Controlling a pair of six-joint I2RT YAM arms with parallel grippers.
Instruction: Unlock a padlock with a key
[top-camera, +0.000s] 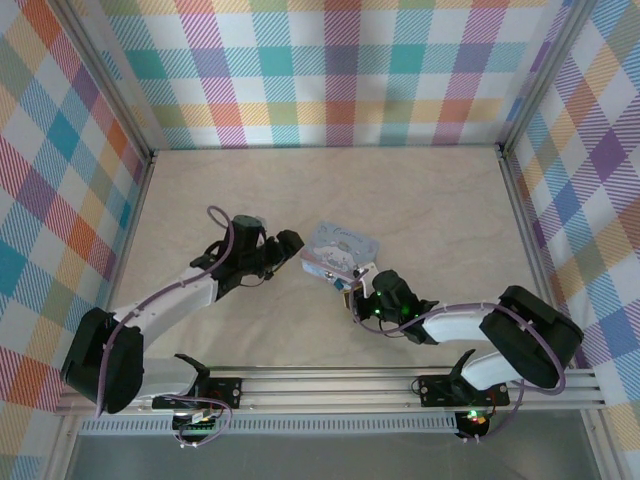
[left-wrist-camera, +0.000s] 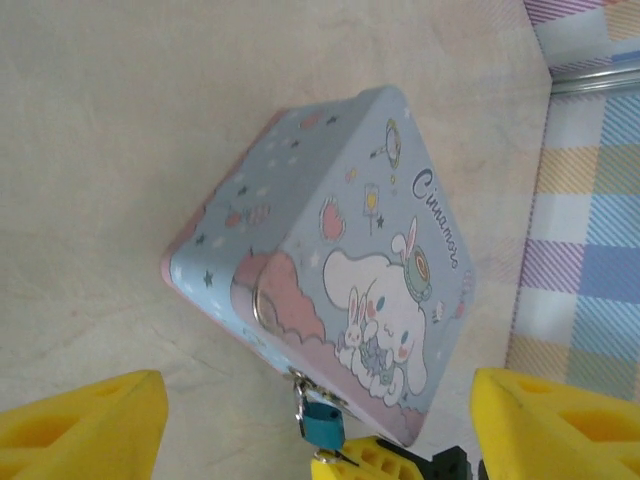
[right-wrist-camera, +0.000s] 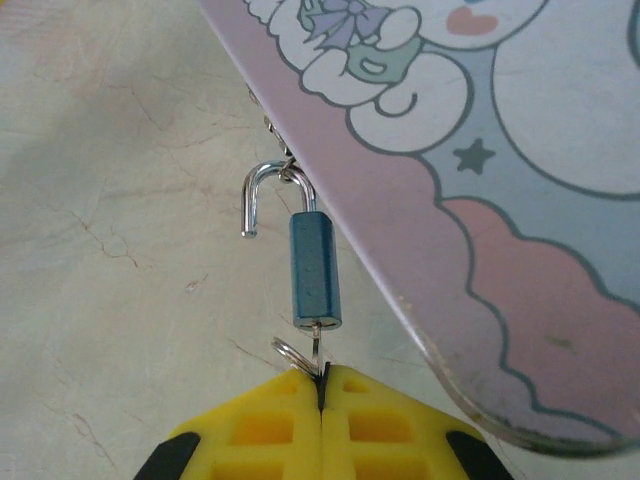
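The little blue padlock (right-wrist-camera: 315, 270) hangs from the edge of the tin box (left-wrist-camera: 340, 200). The tin box sits on the counter (top-camera: 250, 190). The padlock's silver loop (right-wrist-camera: 248, 205) is open on one side. The right jaws are squeezed together on the key (right-wrist-camera: 317, 348), which is stuck in the padlock's bottom. The left jaws are wide apart, just beside the tin box.
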